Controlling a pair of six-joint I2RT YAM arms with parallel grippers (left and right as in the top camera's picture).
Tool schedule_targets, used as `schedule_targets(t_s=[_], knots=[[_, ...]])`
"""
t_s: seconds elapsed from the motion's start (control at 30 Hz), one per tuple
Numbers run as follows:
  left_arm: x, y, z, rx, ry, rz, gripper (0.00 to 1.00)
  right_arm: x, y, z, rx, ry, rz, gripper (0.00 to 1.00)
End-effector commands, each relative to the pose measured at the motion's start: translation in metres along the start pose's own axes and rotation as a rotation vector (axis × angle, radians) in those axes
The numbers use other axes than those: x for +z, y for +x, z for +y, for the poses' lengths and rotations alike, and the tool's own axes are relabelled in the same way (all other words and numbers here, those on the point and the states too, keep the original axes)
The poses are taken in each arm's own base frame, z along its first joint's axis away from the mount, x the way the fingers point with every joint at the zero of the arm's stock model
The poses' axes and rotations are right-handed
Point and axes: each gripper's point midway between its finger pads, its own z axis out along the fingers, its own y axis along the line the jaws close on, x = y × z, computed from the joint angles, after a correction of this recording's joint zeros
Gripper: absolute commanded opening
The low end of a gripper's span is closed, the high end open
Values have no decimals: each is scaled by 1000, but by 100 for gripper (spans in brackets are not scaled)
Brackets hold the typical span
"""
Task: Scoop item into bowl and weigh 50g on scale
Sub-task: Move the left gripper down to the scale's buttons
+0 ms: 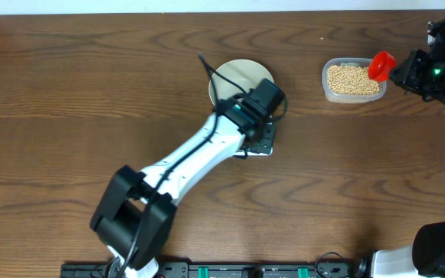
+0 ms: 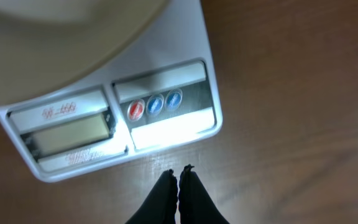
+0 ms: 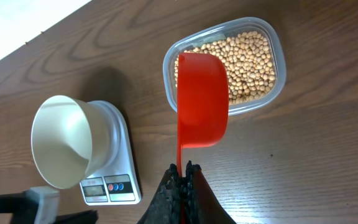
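The left gripper (image 2: 179, 178), jaws clenched on nothing, is hovering just beside the scale (image 2: 73, 134), which is carrying the empty bowl (image 3: 61, 140). To press one button (image 2: 136, 109) well, I think it should be descending straight and lightly. The right gripper (image 3: 184, 169) is grasping the red scoop (image 3: 202, 93) above the beans (image 3: 250, 56) in the tub (image 3: 280, 68).

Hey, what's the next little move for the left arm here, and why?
Probably ease the shut left gripper forward and down onto the red button of the scale: its tips sit just short of the button panel, and the display looks blank.
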Motion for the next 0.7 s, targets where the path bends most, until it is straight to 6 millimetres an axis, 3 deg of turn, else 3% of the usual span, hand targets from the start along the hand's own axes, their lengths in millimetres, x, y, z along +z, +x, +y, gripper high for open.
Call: schedule_targets(t_s=[0.0,0.2,0.37,0.67], knots=[[14,-3,12,-10,-117,-57,7,-6,-4,2,-22,-3,-16,1],[34,1,18,-35,-117,-104,7,-5,-3,1,-20,1,-13,1],[34,-5,19,-23,-123,-129,7,-5,-2,1,-17,2,-6,1],[52,-3,43,-32,-211,-207,8,-6,5,0,-16,5,21,1]])
